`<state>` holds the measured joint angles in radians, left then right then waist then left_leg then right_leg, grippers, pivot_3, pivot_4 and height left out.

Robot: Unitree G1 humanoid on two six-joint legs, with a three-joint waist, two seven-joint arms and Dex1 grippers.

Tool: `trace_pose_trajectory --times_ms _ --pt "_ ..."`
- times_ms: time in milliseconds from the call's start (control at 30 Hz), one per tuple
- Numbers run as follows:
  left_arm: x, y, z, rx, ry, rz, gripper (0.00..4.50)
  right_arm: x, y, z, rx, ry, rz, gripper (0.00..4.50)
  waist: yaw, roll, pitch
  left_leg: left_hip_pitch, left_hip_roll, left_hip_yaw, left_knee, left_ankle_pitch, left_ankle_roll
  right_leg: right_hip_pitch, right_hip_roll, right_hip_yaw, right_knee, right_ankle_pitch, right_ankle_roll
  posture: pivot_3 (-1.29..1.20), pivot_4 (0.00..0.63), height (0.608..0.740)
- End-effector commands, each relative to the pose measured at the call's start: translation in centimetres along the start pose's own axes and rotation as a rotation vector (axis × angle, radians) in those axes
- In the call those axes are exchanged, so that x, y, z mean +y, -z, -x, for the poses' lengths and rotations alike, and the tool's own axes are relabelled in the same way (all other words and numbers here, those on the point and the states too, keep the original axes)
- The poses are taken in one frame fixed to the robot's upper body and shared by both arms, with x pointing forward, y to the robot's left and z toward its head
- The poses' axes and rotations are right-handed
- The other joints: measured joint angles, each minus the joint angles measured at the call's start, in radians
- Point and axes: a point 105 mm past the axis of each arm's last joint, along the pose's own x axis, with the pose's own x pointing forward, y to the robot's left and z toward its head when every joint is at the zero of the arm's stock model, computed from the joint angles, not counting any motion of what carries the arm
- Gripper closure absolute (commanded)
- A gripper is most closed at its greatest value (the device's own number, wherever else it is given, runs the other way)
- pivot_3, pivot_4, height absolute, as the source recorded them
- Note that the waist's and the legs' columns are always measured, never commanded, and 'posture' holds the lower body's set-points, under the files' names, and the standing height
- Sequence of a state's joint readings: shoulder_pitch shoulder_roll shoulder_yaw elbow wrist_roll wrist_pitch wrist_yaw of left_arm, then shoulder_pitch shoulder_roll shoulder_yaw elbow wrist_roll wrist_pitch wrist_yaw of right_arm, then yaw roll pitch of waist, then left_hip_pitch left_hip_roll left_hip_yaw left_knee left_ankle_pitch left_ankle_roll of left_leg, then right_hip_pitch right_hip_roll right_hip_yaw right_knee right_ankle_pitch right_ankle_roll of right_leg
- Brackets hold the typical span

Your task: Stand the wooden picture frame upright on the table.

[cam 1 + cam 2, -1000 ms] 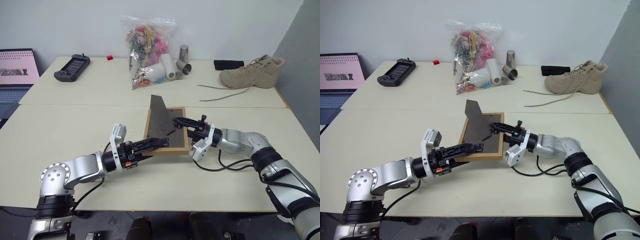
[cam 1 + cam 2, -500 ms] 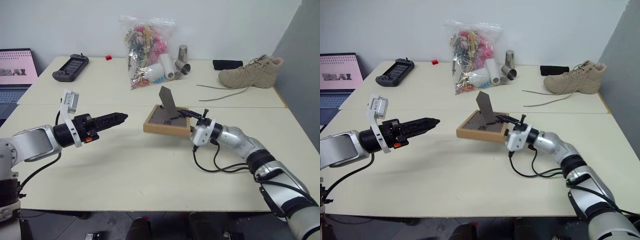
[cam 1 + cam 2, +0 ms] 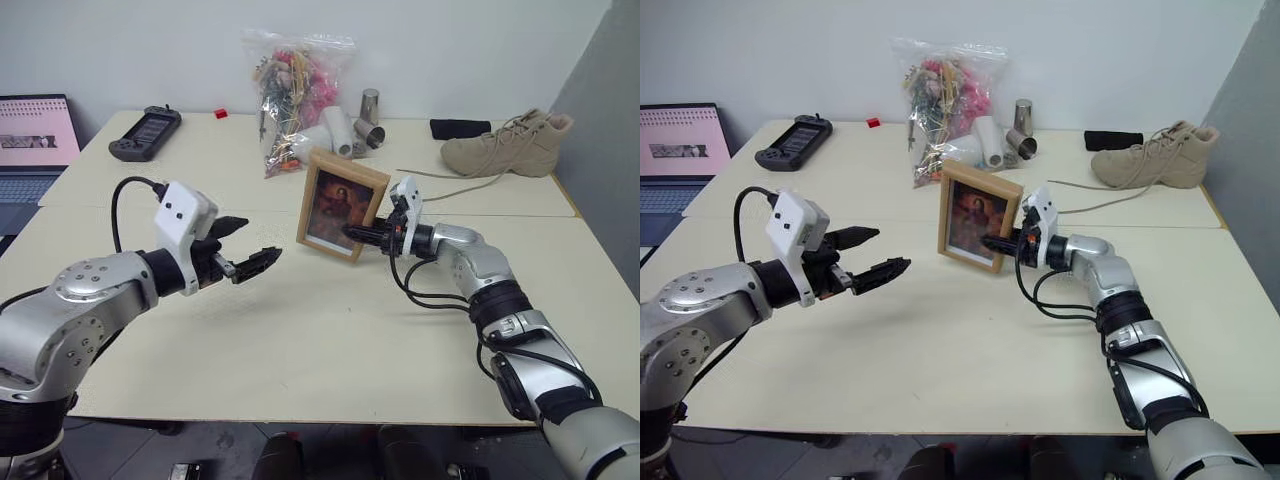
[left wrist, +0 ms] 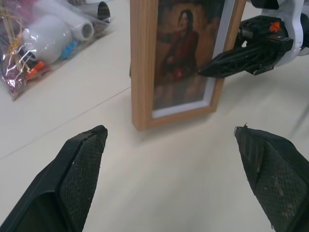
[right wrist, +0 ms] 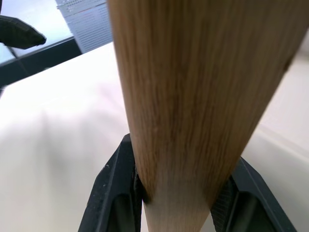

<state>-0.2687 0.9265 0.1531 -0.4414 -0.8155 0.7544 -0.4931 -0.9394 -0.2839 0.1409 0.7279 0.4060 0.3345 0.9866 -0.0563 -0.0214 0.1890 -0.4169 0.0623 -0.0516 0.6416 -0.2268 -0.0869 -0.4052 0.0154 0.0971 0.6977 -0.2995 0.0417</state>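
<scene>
Wooden picture frame upright, right edge clamped

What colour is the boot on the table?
The boot is sandy tan, laces too; it shows best in the left eye view.

The wooden picture frame is held just above the table, its reddish-brown portrait facing the robot.

Bright, even indoor light, soft shadows; right wrist close-up blurred.
</scene>
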Motion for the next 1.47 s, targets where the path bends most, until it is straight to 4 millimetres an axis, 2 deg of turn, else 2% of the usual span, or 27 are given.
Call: trace_pose_trajectory --times_ms 33,167,367,500,533,567,667,733,900,1067,1133,1200,1300,1467 --pt "-0.3 0.3 -0.1 -0.02 -0.003 -0.026 0.0 -0.1 -1.3 0.0 -0.01 -0.034 -0.058 3.13 -0.001 0.0 0.0 0.0 0.0 0.0 0.0 0.0 0.0 0.0 0.0 0.0 0.0 0.0 0.0 0.0 0.15 0.74" --pt "-0.8 1.0 -0.3 -0.002 0.013 -0.048 0.0 -0.9 -0.4 -0.1 0.026 -0.005 -0.126 3.13 -0.001 0.0 0.0 0.0 0.0 0.0 0.0 0.0 0.0 0.0 0.0 0.0 0.0 0.0 0.0 0.0 0.15 0.74" --pt "-1.1 1.5 -0.6 0.004 0.021 -0.051 0.0 -1.2 1.4 -0.2 0.105 0.018 -0.121 3.13 -0.002 0.0 0.0 0.0 0.0 0.0 0.0 0.0 0.0 0.0 0.0 0.0 0.001 0.0 0.0 0.0 0.15 0.74" --pt "-1.0 1.7 -0.8 0.002 0.01 -0.045 0.0 -1.2 1.0 -0.7 0.092 0.022 -0.116 3.13 -0.002 -0.001 -0.001 0.001 0.0 0.0 0.0 0.0 0.0 0.001 0.0 0.0 0.001 0.0 0.0 0.0 0.15 0.74" --pt "-1.0 1.7 -0.8 0.001 0.01 -0.043 0.0 -1.2 0.9 -0.7 0.086 0.032 -0.116 2.43 -0.003 -0.001 -0.001 0.001 0.0 0.0 0.0 0.0 0.0 0.001 0.0 0.0 0.001 0.0 0.0 0.0 0.15 0.74" --pt "-1.0 1.7 -0.8 0.001 0.01 -0.043 0.0 -1.3 0.9 -0.7 0.083 0.034 -0.121 2.3 -0.003 -0.001 -0.001 0.001 0.0 0.0 0.0 0.0 0.0 0.001 0.001 0.0 0.001 0.0 0.0 0.0 0.15 0.74" --pt "-0.9 1.8 -0.9 0.007 0.012 -0.041 0.0 -1.0 1.1 -0.7 0.098 0.009 -0.118 1.46 -0.003 0.0 0.0 0.0 0.0 0.0 0.0 0.0 0.0 0.0 0.001 0.0 0.001 0.0 0.0 0.0 0.15 0.74" --pt "-0.9 1.8 -0.9 0.011 0.015 -0.045 0.0 -1.0 1.4 -0.2 0.115 -0.002 -0.113 1.1 -0.003 0.0 0.0 0.0 0.0 0.0 0.0 0.0 0.0 0.0 0.0 0.0 0.001 0.0 0.0 0.0 0.15 0.74" --pt "-0.1 2.0 -0.9 0.02 -0.002 -0.053 0.0 -1.4 1.9 1.7 0.127 0.011 -0.125 0.04 -0.003 0.0 0.0 0.0 0.0 0.0 0.0 0.0 0.0 0.0 0.0 0.0 0.001 0.0 0.0 0.0 0.15 0.74" --pt "0.8 2.5 -1.0 0.034 -0.023 -0.041 0.0 -1.2 2.8 5.4 0.147 0.052 -0.1 0.04 0.002 0.0 0.0 0.0 0.0 -0.001 0.0 0.0 0.0 0.0 0.0 -0.001 0.001 0.0 0.0 0.0 0.15 0.74" --pt "1.4 3.0 -1.0 0.044 -0.047 -0.012 0.0 -1.0 2.7 7.1 0.148 0.107 -0.016 0.04 0.003 0.0 0.0 0.0 0.0 -0.001 0.0 0.0 0.0 0.0 0.0 -0.001 0.0 0.0 0.0 0.0 0.15 0.74" --pt "2.4 3.9 -1.3 0.06 -0.091 0.013 0.0 0.1 2.2 8.6 0.132 0.136 0.066 0.04 0.003 0.0 0.0 -0.001 0.0 -0.001 0.0 0.0 0.0 0.0 0.0 -0.001 0.0 0.0 0.0 0.0 0.15 0.74" --pt "3.3 4.3 -1.7 0.046 -0.127 0.037 0.0 1.8 1.7 9.5 0.102 0.161 0.124 0.04 -0.004 0.0 0.0 0.0 0.0 -0.001 0.0 0.0 0.0 0.0 0.001 -0.001 0.001 0.0 0.0 0.0 0.15 0.74" --pt "4.9 4.3 -1.9 -0.011 -0.186 0.118 0.0 3.9 0.2 9.5 0.025 0.202 0.135 0.04 -0.009 0.0 0.0 0.0 0.001 -0.001 0.001 0.0 0.0 0.0 0.001 0.0 0.002 0.0 0.001 0.0 0.15 0.74"
